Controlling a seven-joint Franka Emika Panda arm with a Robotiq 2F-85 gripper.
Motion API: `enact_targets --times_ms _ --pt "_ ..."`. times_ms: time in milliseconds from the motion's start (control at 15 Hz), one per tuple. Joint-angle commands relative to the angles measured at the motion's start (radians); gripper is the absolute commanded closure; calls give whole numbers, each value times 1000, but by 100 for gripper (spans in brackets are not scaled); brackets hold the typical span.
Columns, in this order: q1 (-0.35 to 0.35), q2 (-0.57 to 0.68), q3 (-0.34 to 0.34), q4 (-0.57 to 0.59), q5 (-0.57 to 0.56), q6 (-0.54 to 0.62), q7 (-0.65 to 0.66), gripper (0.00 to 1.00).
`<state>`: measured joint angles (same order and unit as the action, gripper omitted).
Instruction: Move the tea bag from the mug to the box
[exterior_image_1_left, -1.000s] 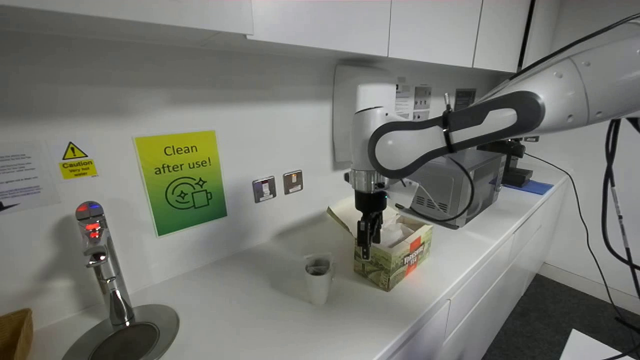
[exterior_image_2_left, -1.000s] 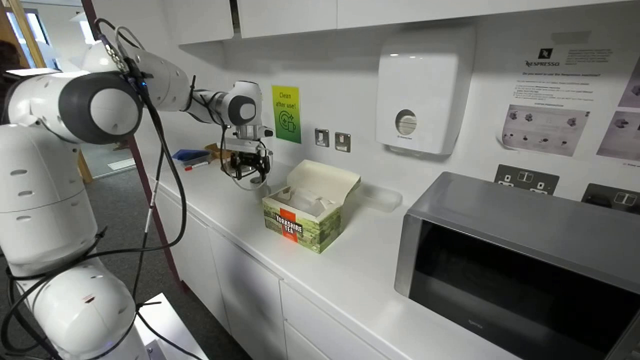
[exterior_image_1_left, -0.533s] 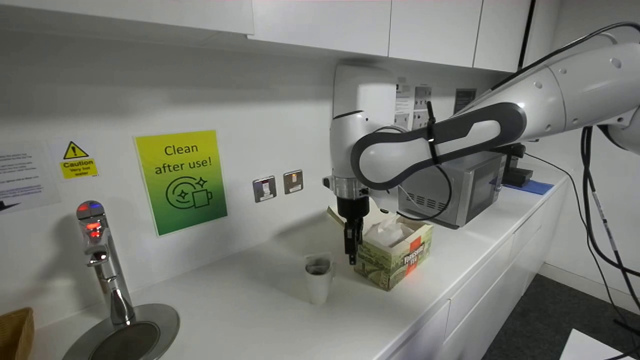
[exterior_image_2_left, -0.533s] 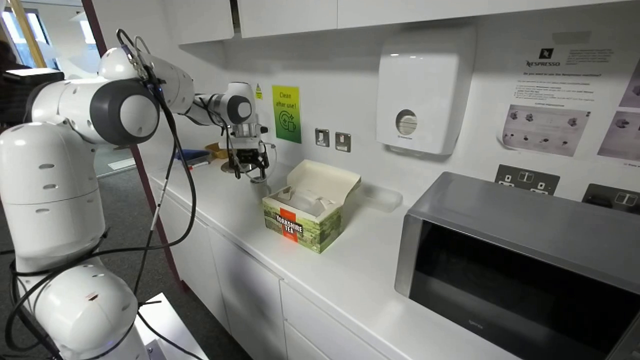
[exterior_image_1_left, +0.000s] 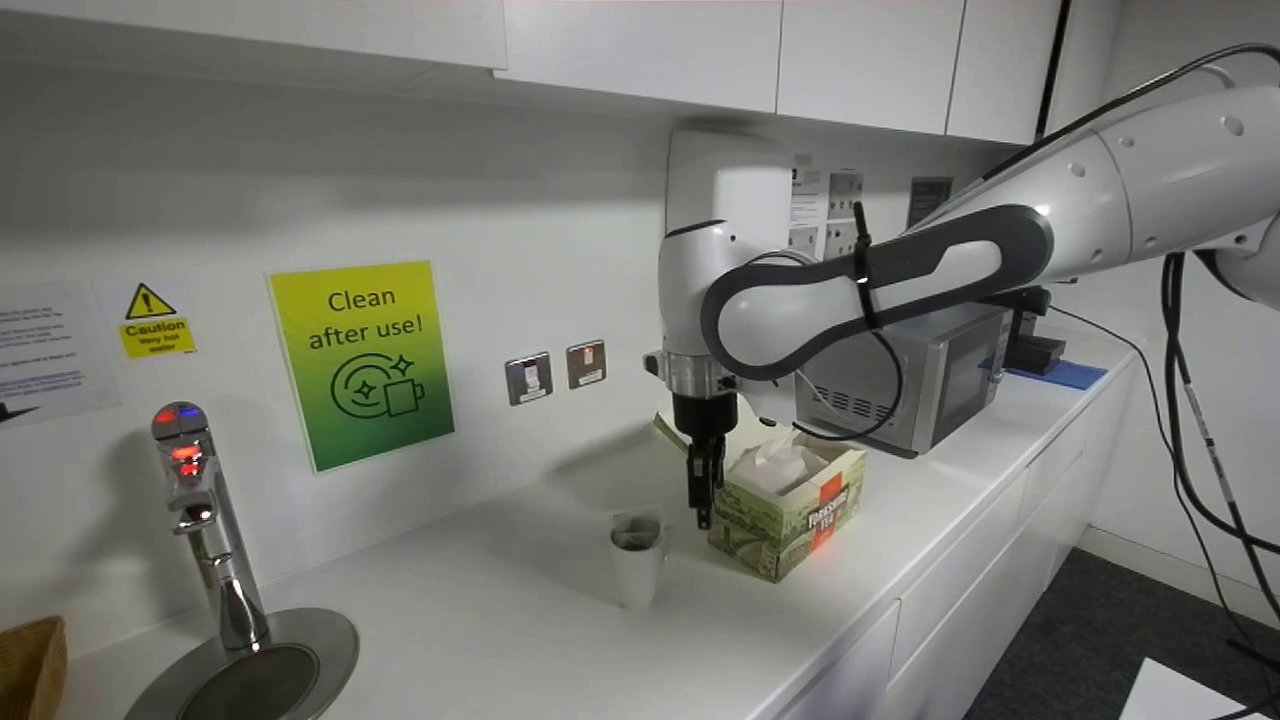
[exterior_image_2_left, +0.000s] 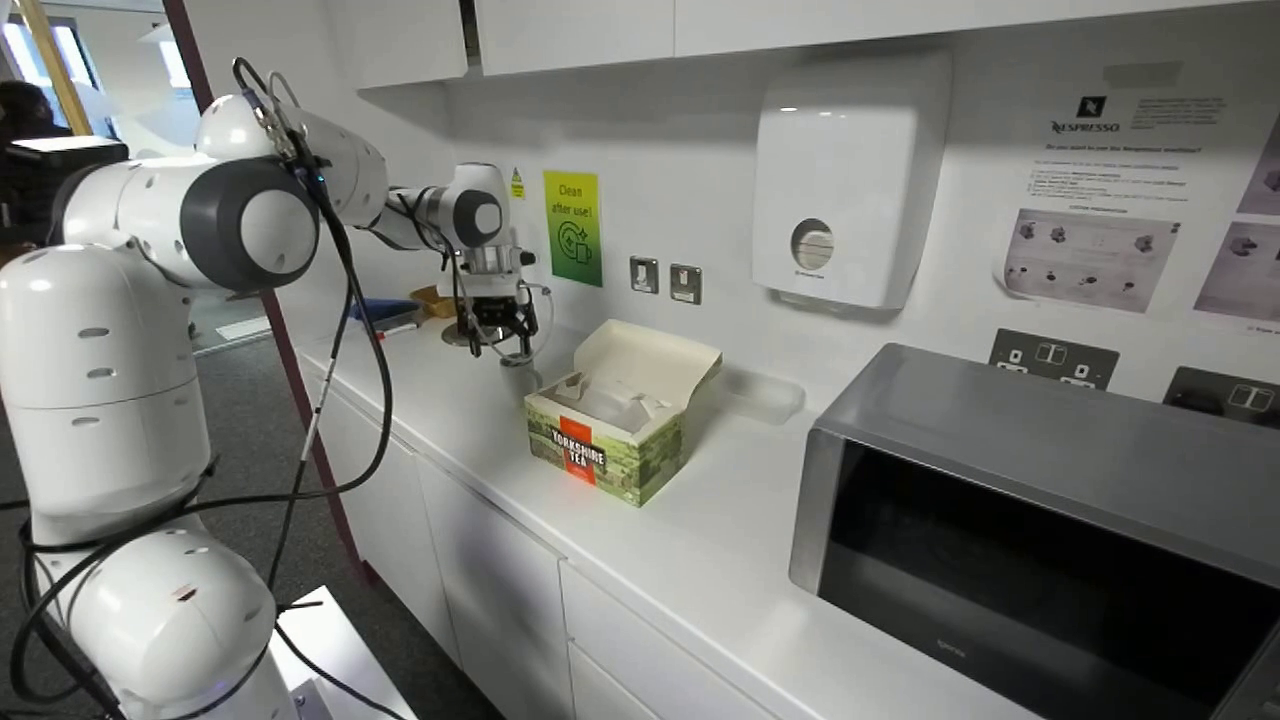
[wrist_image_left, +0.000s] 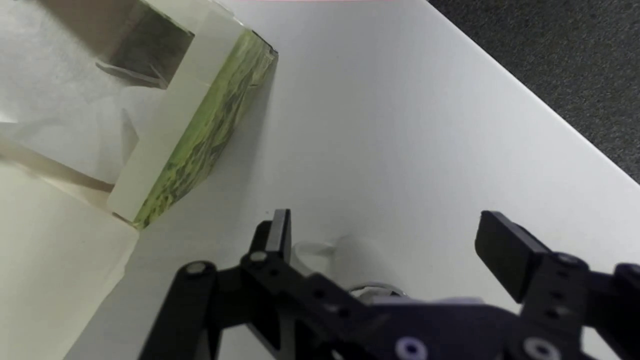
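Observation:
The white mug (exterior_image_1_left: 637, 580) stands upright on the counter with a dark inside; it also shows in an exterior view (exterior_image_2_left: 519, 378). In the wrist view the mug (wrist_image_left: 362, 262) shows its handle, and the gripper's body hides part of its mouth. A pale piece that looks like the tea bag (wrist_image_left: 376, 292) shows at the mouth. The green-and-yellow tea box (exterior_image_1_left: 785, 530) stands beside the mug with its lid raised, also in an exterior view (exterior_image_2_left: 610, 455) and the wrist view (wrist_image_left: 195, 140). My gripper (wrist_image_left: 385, 214) is open and empty, above the counter between mug and box (exterior_image_1_left: 704, 515).
A grey microwave (exterior_image_2_left: 1040, 520) stands on the counter beyond the box. A tap (exterior_image_1_left: 215, 540) and round drain (exterior_image_1_left: 330, 640) lie on the mug's other side. A clear plastic tray (exterior_image_2_left: 760, 395) sits behind the box by the wall. The counter edge (wrist_image_left: 540, 100) drops to dark floor.
The gripper has moved away from the box toward the mug. It has held still over the last half second. The mug and box have not moved.

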<state>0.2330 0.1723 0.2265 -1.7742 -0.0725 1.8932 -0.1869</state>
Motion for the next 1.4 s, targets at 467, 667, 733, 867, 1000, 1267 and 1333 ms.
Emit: enact_targets --times_ms 467,667,733,867,1000,1267,1333 --pt "-14 90 7 136 11 -59 -215 0" --pt "-19 142 12 205 27 -90 -302 0" --pt "-20 161 12 226 30 -104 -324 0" --pt "-20 200 13 271 29 -130 -355 0" --pt "-17 239 13 312 24 -155 -372 0" --pt "-12 313 17 389 27 -174 -374 0" --pt "-11 331 18 409 30 -171 -368 0"
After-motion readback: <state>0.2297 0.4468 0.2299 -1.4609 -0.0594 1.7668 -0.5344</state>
